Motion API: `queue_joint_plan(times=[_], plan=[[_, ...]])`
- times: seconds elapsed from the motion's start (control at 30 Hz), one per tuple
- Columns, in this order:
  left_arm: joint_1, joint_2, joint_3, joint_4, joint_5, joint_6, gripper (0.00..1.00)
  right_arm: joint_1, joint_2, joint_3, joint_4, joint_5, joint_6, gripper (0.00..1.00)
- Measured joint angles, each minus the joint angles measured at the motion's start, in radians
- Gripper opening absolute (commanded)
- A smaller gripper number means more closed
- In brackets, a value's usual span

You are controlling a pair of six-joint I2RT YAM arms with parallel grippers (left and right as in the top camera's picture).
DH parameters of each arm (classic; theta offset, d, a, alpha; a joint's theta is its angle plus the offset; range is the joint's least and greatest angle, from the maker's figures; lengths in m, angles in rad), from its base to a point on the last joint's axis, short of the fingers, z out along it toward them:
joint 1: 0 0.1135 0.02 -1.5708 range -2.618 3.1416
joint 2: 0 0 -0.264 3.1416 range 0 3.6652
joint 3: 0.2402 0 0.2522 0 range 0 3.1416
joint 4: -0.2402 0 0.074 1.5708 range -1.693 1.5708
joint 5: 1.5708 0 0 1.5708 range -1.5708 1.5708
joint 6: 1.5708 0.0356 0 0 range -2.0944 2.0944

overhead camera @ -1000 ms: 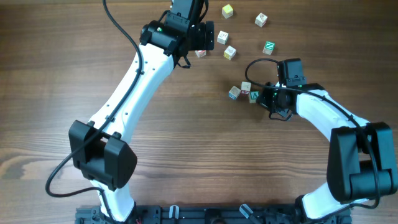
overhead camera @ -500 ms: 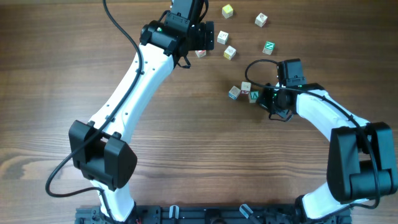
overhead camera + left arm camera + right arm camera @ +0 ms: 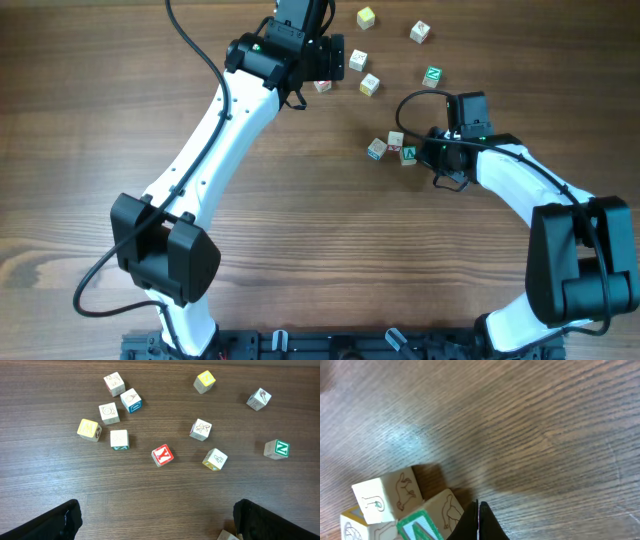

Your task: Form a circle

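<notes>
Right claw (image 3: 478, 511), tips together, apparently against circle (image 3: 396, 141)

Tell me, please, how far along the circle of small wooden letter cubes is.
Done: five pale wooden letter cubes sit in a tight ring-like cluster. In hand: the shut right gripper is beside three more cubes; the open left gripper holds nothing. Left: six scattered cubes lie apart.

Wooden letter cubes (image 3: 201, 429): eleven whole in left wrist view, twelfth cube (image 3: 227, 536) cut by bottom edge. Of eleven: five in ring-like cluster (image 3: 109, 413), six scattered. Red Y cube (image 3: 162, 455): one. Green N cube (image 3: 276, 449): one. Overhead: nine cubes visible. Arms: two, left arm (image 3: 215, 140), right arm (image 3: 520, 180). Grippers: two, left gripper (image 3: 160, 527), right gripper (image 3: 478, 520). Table (image 3: 80, 120): one.
</notes>
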Motion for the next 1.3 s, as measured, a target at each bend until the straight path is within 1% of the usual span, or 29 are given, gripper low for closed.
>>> queue_joint_plan(times=[0.7, 1.3], plan=[[0.000, 0.000, 0.000, 0.000, 0.000, 0.000, 1.00, 0.000, 0.000, 0.000, 0.005, -0.076, 0.026, 0.04], [0.000, 0.000, 0.000, 0.000, 0.000, 0.000, 1.00, 0.000, 0.000, 0.000, -0.010, -0.079, 0.026, 0.04]])
